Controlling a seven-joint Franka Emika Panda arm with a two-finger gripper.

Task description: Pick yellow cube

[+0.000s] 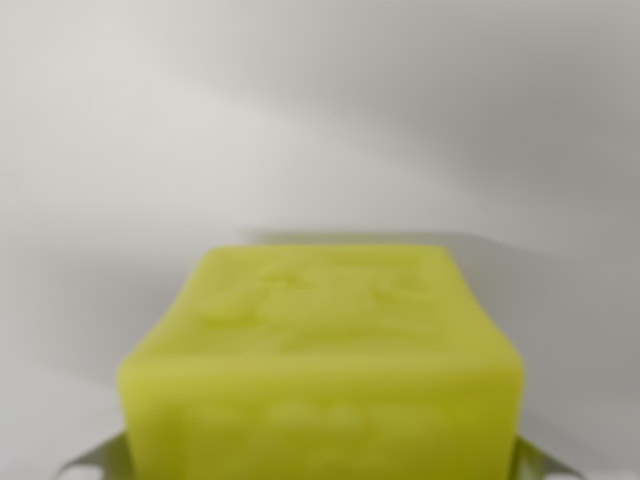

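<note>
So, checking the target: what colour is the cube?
Yellow-green, with raised relief on its faces; the cube fills the wrist view's lower half.

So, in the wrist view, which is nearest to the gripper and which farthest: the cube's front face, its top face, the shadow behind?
1. Yellow cube's front face, bottom centre, between the fingertips.
2. Its embossed top face, centre.
3. Shadow, behind the cube, upper right.

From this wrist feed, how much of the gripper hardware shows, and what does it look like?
Very little. Only two small slivers of shiny silver-grey metal show at the bottom edge: one fingertip at the wrist view's left, another at its right, flanking the blurry yellow-green cube with raised relief. No cables, markings or arm body are visible; the rest is plain white-grey surface.
</note>
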